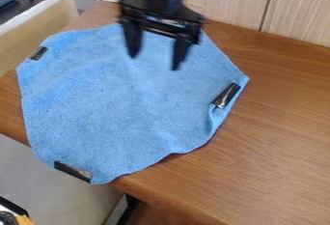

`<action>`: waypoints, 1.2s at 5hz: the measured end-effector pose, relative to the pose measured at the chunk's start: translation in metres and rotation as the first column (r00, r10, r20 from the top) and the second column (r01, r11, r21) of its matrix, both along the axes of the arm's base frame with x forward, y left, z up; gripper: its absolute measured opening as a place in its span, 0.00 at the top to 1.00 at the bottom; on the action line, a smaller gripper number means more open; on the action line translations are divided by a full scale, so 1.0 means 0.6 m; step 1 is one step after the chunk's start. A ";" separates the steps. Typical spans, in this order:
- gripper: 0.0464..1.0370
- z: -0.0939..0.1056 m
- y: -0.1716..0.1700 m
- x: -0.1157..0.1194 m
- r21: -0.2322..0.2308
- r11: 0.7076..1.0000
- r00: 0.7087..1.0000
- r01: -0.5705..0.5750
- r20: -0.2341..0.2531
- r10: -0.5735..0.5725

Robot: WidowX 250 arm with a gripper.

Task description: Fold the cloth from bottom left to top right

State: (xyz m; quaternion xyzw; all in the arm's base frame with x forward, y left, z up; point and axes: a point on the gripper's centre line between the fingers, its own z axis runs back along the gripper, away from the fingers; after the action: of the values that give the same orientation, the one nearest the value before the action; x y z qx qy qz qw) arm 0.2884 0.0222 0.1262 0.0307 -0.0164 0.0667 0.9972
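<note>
One black gripper (155, 63) is hanging above the upper part of a blue cloth (116, 108), its fingers standing apart and holding nothing. The cloth's bottom-left corner, marked by a dark patch (73, 171), is lying well apart from those fingertips, toward the lower left of the view, and is apparently jutting past the edge of the wooden table (277, 137). The fuzzy fabric is spreading mostly flat, its outline running uneven, with a small fold rising beside the shiny black patch (226, 95) at right.
</note>
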 end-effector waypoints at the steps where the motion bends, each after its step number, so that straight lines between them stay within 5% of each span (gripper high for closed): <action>1: 0.04 -0.005 0.048 -0.017 -0.001 0.995 0.994 -0.102 0.040 0.102; 4: 0.04 -0.063 0.198 -0.101 0.004 0.932 0.930 -0.363 0.054 0.363; 6: 0.04 -0.079 0.233 -0.142 0.041 0.908 0.909 -0.417 0.025 0.416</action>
State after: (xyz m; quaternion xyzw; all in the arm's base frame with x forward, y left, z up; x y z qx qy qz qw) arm 0.2031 0.1619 0.0787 0.0553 -0.0187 0.2778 0.9589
